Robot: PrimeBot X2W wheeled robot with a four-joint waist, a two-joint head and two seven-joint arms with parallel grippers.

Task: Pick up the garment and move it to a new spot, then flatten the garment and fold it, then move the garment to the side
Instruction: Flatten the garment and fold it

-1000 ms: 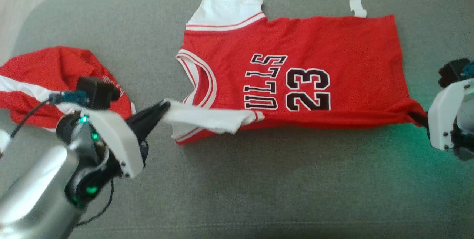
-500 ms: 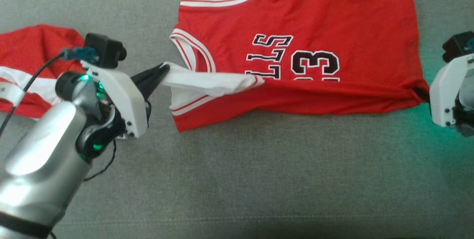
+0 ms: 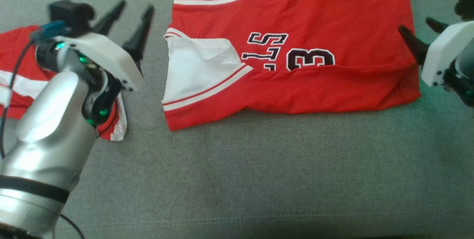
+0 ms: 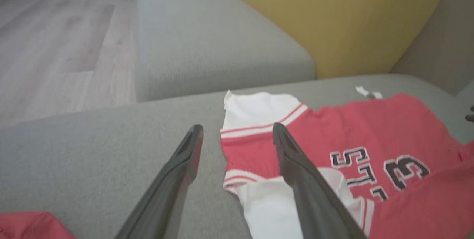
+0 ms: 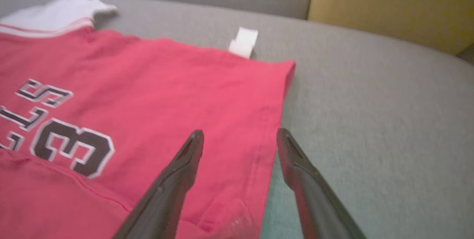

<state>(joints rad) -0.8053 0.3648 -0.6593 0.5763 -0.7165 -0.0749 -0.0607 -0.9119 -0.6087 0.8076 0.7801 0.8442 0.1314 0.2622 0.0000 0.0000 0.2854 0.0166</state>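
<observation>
Jersey (image 3: 333, 17) flat on grey cushion (image 3: 259, 176), near edge folded over — left gripper (image 3: 136, 5) and right gripper (image 3: 415, 24) at its ends, fingers spread, empty. Regrip folded edge evenly; fold again without skew.

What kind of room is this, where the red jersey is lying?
Probably a living room, or a mock-up of one. The jersey lies on a grey upholstered sofa seat, a mustard-yellow back cushion stands behind it, and the floor is pale wood plank.
</observation>
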